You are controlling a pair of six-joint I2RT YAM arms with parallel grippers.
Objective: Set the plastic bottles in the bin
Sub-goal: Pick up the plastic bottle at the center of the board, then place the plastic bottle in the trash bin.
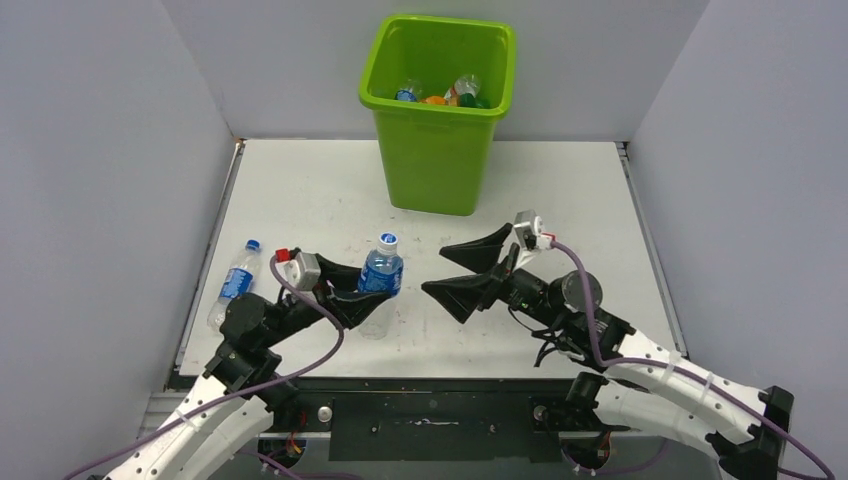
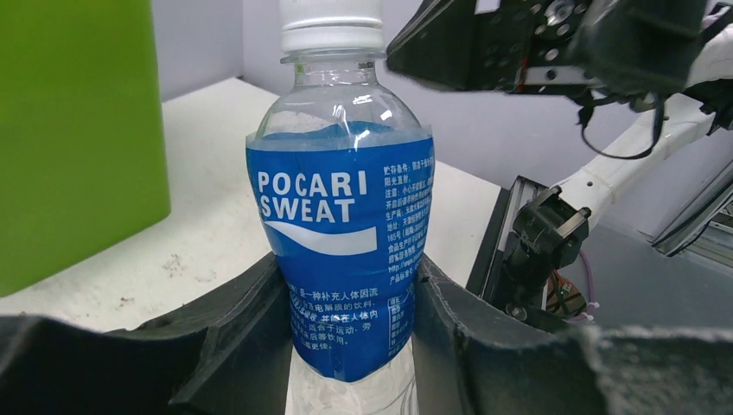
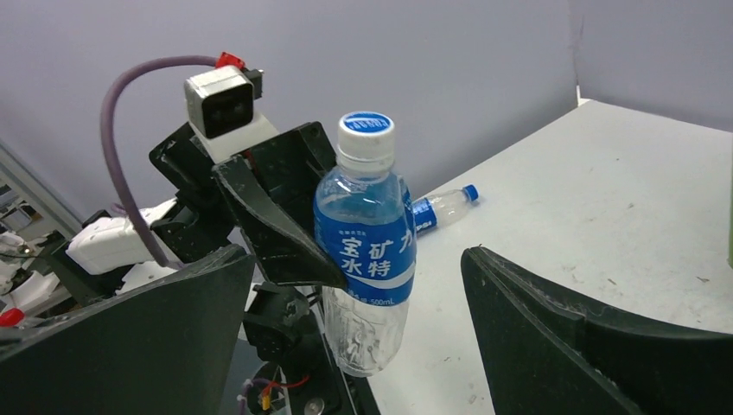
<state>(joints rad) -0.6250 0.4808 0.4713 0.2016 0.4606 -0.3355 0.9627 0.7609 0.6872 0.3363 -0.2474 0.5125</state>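
Note:
My left gripper (image 1: 368, 292) is shut on a clear bottle with a blue Pocari Sweat label and white cap (image 1: 381, 272) and holds it upright near the table's front. In the left wrist view both fingers (image 2: 233, 346) press the label of this bottle (image 2: 346, 233). My right gripper (image 1: 436, 270) is open and empty just right of it, with the bottle (image 3: 367, 242) in front of its jaws. A second blue-labelled bottle (image 1: 233, 280) lies on the table at the left and also shows in the right wrist view (image 3: 441, 207). The lime-green bin (image 1: 440, 150) stands at the back with several bottles (image 1: 450, 95) inside.
Grey walls close in the table (image 1: 560, 200) on the left, back and right. The bin's side (image 2: 78, 130) fills the left of the left wrist view. The right arm (image 2: 536, 43) hangs close above and to the right of the held bottle.

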